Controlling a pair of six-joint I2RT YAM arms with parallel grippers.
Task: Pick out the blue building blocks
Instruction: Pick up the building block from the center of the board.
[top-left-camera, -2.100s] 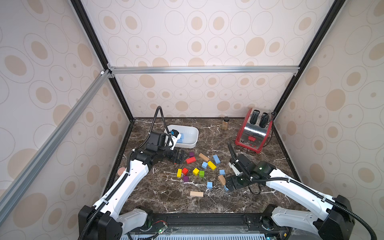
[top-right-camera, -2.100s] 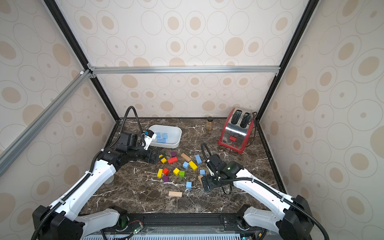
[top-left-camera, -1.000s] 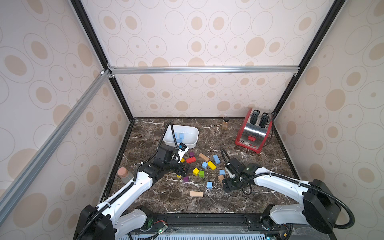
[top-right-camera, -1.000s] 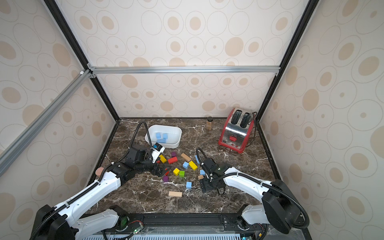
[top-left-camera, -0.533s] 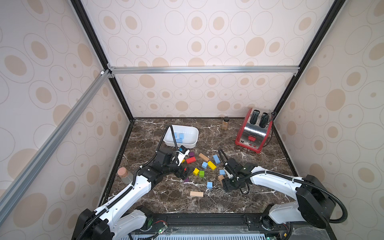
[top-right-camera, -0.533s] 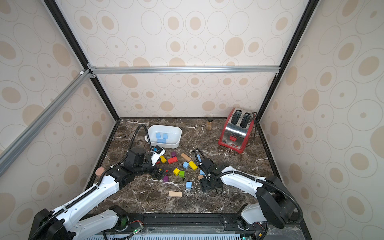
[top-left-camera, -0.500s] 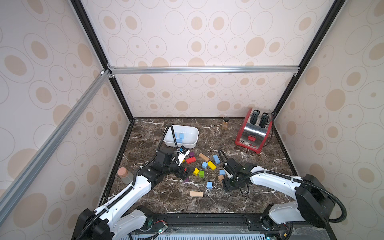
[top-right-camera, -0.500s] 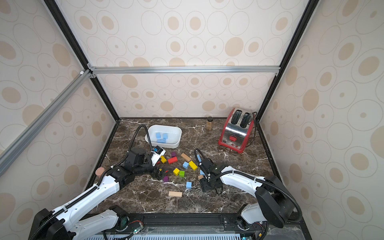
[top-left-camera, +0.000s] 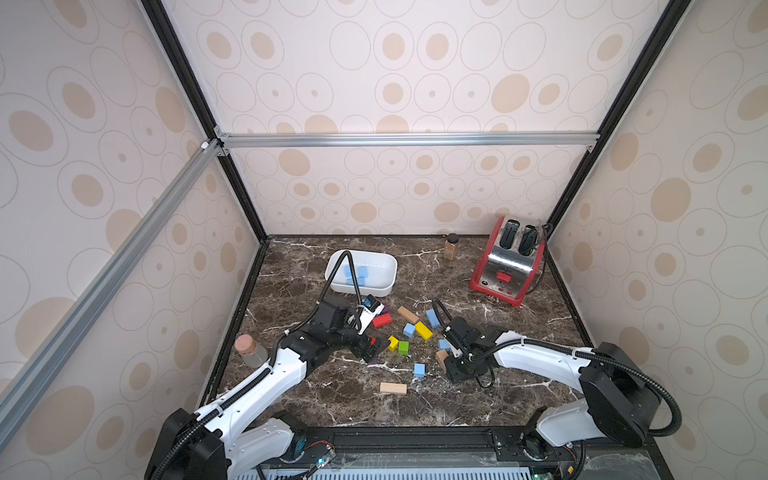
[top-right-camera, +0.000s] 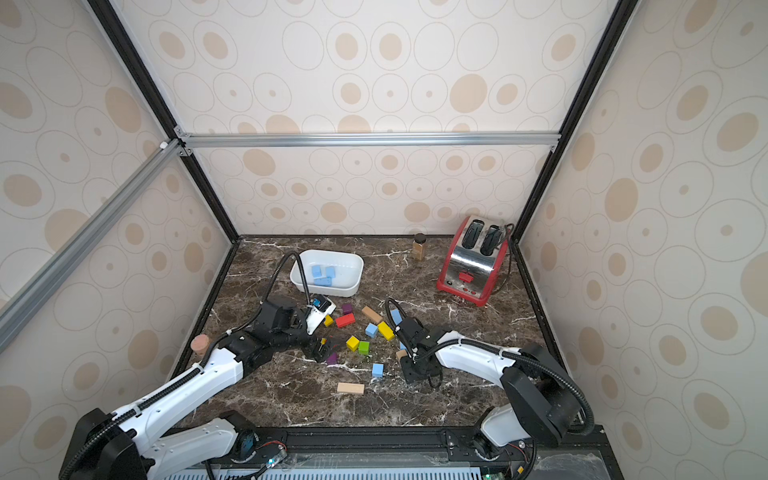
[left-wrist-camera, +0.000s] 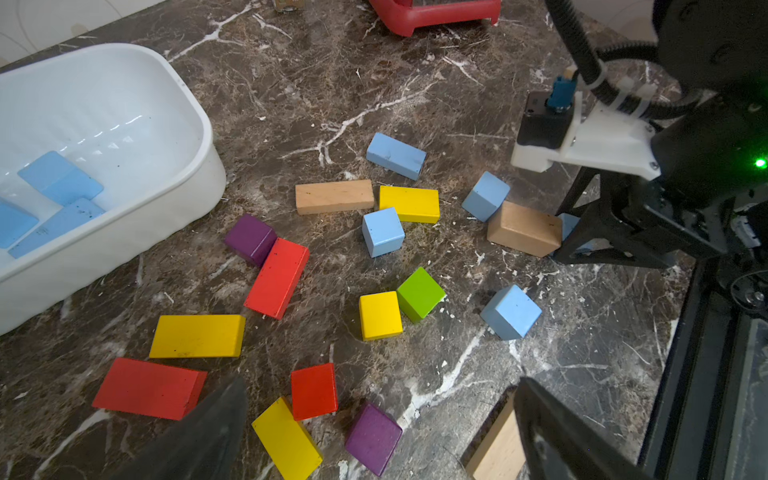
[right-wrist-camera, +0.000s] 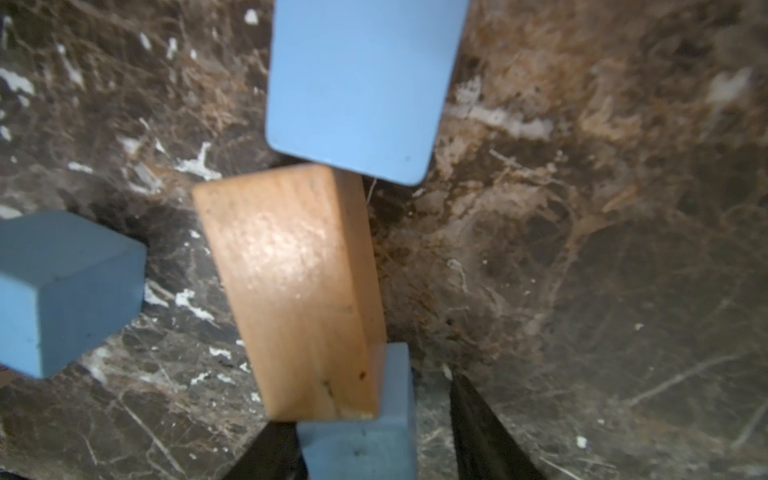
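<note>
Several light blue building blocks lie loose among coloured blocks: a brick (top-left-camera: 432, 318) (left-wrist-camera: 396, 156) and cubes (top-left-camera: 409, 330) (top-left-camera: 419, 370) (left-wrist-camera: 485, 196). More blue blocks (top-left-camera: 356, 276) (top-right-camera: 323, 274) lie in the white bin (top-left-camera: 386, 270). My right gripper (top-left-camera: 449, 363) (right-wrist-camera: 374, 449) is low on the table, straddling a small blue cube (right-wrist-camera: 357, 440) that leans against a tan block (right-wrist-camera: 295, 291). One finger touches the cube and a gap shows at the other. My left gripper (top-left-camera: 370, 349) (left-wrist-camera: 381, 384) hangs open and empty above a red cube (left-wrist-camera: 313, 390) and a purple cube (left-wrist-camera: 373, 436).
A red toaster (top-left-camera: 505, 266) and a spice jar (top-left-camera: 450, 247) stand at the back right. A cork-lidded jar (top-left-camera: 249, 351) stands by the left wall. A tan brick (top-left-camera: 392, 387) lies near the front. Red, yellow and green blocks are scattered between the two arms.
The left arm came away from the bin and forward over the coloured blocks. The right gripper came down by the tan block, and its jaws narrowed around the small blue cube.
</note>
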